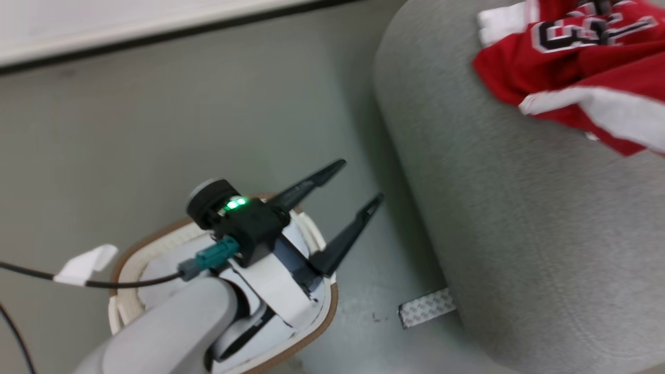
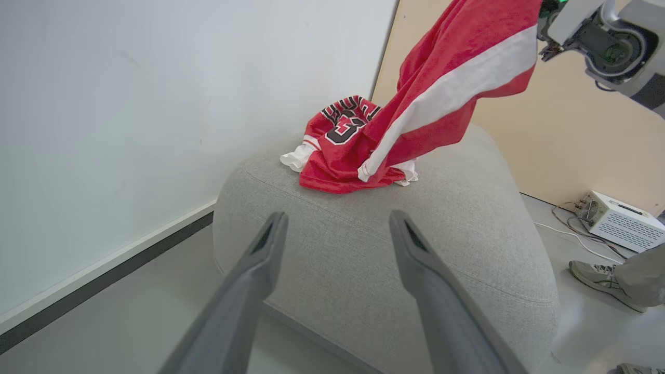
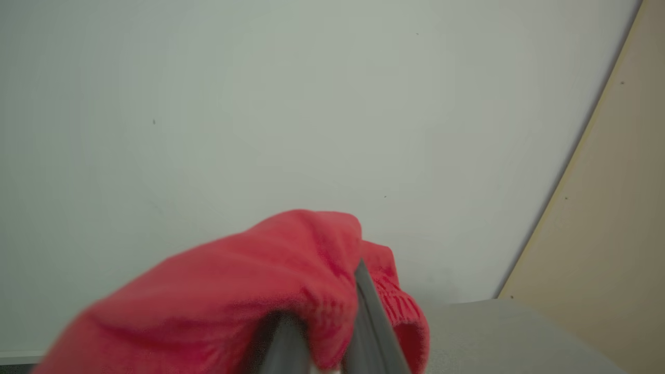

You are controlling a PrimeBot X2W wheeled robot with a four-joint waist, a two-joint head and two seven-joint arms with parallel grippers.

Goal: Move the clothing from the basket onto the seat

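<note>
The grey floor (image 1: 156, 130) ran to a white wall (image 2: 156, 104) edged with a dark skirting strip, and a beige panel (image 2: 571, 130) stood behind the seat (image 2: 363, 249). A white box (image 2: 618, 221) with cables sat on the floor near a person's shoe (image 2: 592, 272). The basket (image 1: 324, 317) stood on the floor beside the seat, under the left gripper (image 1: 359, 181), whose fingers were spread wide and held nothing. The lettered red garment (image 2: 340, 130) lay crumpled on top of the seat. The second garment (image 2: 457, 88), red with a broad white stripe, hung pinched in the right gripper (image 3: 324, 317), with its lower end reaching the pile.
</note>
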